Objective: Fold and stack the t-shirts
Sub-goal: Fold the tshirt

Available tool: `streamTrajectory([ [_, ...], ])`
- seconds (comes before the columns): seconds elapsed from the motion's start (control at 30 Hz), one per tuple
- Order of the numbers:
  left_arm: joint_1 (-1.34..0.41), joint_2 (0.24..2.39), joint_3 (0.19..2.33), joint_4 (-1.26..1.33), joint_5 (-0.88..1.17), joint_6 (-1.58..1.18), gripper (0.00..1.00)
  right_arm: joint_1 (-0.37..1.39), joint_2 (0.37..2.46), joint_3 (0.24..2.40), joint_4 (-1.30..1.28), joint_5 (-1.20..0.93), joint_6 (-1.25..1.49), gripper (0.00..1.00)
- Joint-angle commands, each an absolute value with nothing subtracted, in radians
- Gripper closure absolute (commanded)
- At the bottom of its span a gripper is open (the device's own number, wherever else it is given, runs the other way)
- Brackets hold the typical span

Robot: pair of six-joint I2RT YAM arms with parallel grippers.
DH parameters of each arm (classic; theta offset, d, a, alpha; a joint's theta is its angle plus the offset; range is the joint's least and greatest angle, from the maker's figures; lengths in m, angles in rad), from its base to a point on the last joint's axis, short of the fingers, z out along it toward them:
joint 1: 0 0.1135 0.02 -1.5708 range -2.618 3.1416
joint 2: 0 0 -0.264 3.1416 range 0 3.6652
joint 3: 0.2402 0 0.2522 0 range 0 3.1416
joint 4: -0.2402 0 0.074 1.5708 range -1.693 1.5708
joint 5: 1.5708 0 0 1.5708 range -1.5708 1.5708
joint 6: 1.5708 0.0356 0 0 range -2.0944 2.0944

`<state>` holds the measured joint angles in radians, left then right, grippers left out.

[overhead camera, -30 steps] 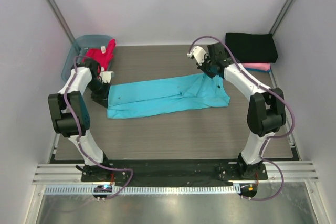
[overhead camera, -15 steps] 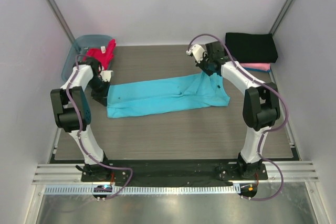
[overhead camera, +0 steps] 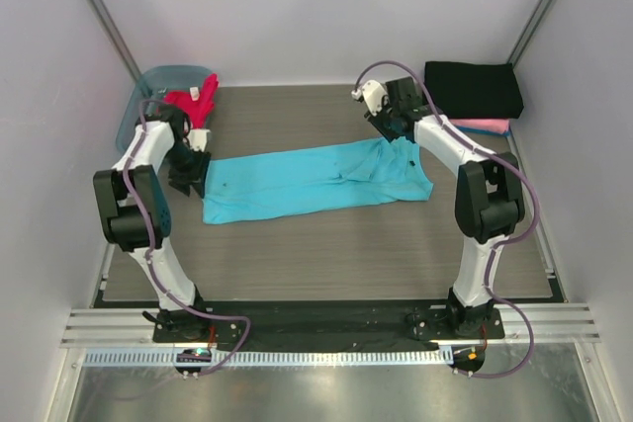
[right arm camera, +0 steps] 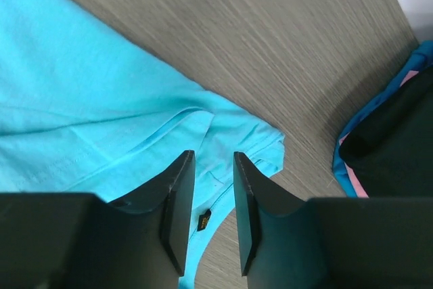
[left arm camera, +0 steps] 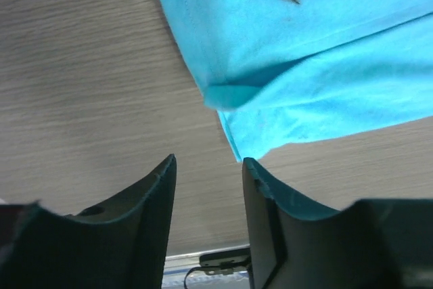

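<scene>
- The turquoise shirt (overhead camera: 316,180) lies flat in the middle of the worktop (overhead camera: 326,254), folded into a long strip. Its long way runs left to right across the picture, with the right end a little higher.
- The end with the small dark neck label (right arm camera: 203,220) is on the right.
- The left end effector (left arm camera: 208,164) is at the shirt's left end, just off the edge of the cloth. Its fingers stand wide apart with nothing between them.
- The right end effector (right arm camera: 213,157) is over the shirt's right end. Its fingers have a narrow gap and hold nothing.
- In the upper left, a blue-grey tub (overhead camera: 148,86) has a red shirt (overhead camera: 188,104) in it, partly over its right rim.
- In the upper right, a folded black shirt (overhead camera: 473,89) lies on a pink shirt (overhead camera: 485,126), apart from the turquoise one.
</scene>
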<state>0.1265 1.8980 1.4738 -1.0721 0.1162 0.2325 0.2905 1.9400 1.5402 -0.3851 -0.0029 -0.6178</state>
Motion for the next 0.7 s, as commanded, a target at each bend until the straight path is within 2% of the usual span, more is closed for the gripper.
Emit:
streamTrajectory([
  [0.0, 0.126, 1.757, 1.528, -1.049, 0.132, 0.221, 0.54, 0.287, 1.87, 1.583, -0.324, 0.04, -0.557, 0.63],
  [0.2, 0.091, 1.732, 1.45, -1.049, 0.23, 0.256, 0.66, 0.288, 1.766, 1.491, -0.403, -0.035, -0.535, 0.6],
  [0.47, 0.021, 1.879, 1.445, -1.055, 0.276, 0.261, 0.79, 0.287, 1.773, 1.419, -0.564, -0.193, -0.529, 0.61],
  [0.67, 0.021, 1.891, 1.375, -1.006, 0.239, 0.261, 0.8, 0.288, 1.799, 1.407, -0.614, -0.305, -0.555, 0.54],
])
